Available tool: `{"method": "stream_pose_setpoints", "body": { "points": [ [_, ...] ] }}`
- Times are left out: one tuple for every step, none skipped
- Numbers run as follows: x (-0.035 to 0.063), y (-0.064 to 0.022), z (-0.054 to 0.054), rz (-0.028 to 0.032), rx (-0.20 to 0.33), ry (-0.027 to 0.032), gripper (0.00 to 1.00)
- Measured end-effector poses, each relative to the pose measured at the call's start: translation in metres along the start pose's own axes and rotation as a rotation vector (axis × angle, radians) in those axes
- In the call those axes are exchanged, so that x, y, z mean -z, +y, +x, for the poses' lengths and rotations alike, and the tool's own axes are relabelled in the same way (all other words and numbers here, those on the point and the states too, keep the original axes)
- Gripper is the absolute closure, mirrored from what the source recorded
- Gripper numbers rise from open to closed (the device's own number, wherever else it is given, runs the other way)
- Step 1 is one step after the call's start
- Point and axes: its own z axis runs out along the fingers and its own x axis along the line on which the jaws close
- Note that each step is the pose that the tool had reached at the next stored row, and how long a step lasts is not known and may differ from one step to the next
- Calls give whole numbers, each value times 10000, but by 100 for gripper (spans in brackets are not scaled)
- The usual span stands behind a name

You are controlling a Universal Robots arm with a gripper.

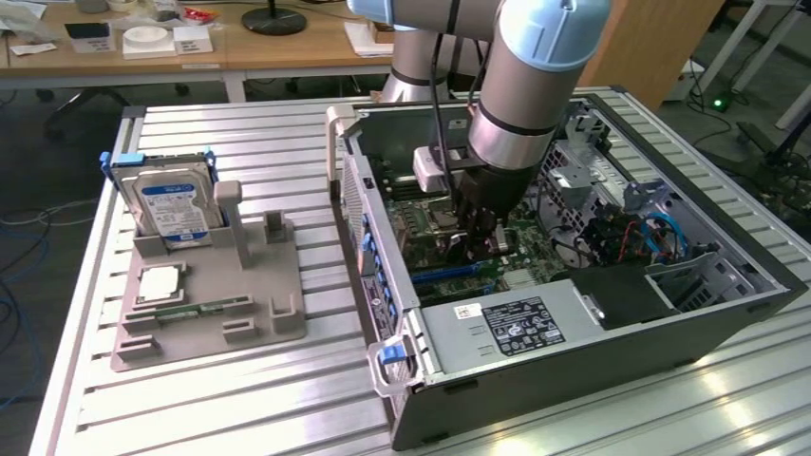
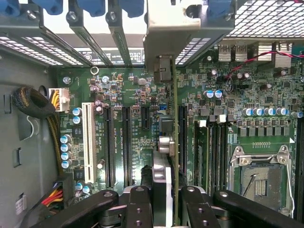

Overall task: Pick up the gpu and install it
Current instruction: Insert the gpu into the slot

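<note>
The gpu (image 2: 175, 118) appears edge-on in the wrist view as a thin green board, its silver end bracket (image 2: 185, 33) against the case's rear slot openings. My gripper (image 2: 166, 197) is shut on the card, with a black finger (image 2: 137, 199) on each side. The card stands upright over the green motherboard (image 2: 123, 85), running alongside a long black slot (image 2: 183, 137). Whether it sits in the slot I cannot tell. In the exterior view my gripper (image 1: 485, 237) reaches down inside the open computer case (image 1: 709, 313).
More black slots (image 2: 109, 142) and a white slot (image 2: 88, 137) lie beside the card, and the CPU socket (image 2: 259, 178) on its other side. At the exterior view's left a grey fixture (image 1: 203, 328) holds a hard drive (image 1: 175, 204) and a memory strip (image 1: 203, 309). The power supply (image 1: 507, 328) fills the case's near end.
</note>
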Motion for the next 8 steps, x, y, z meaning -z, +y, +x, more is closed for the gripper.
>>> {"method": "stream_pose_setpoints", "body": {
  "points": [
    [0,0,0,0,0,0,72],
    [-1,0,0,1,1,-1,72],
    [-2,1,1,1,2,0,72],
    [-4,5,1,0,0,0,72],
    [-8,6,1,1,0,-1,72],
    [-15,6,1,0,1,-1,72],
    [-22,6,2,0,1,-1,72],
    [-29,7,2,0,1,0,72]
  ]
}}
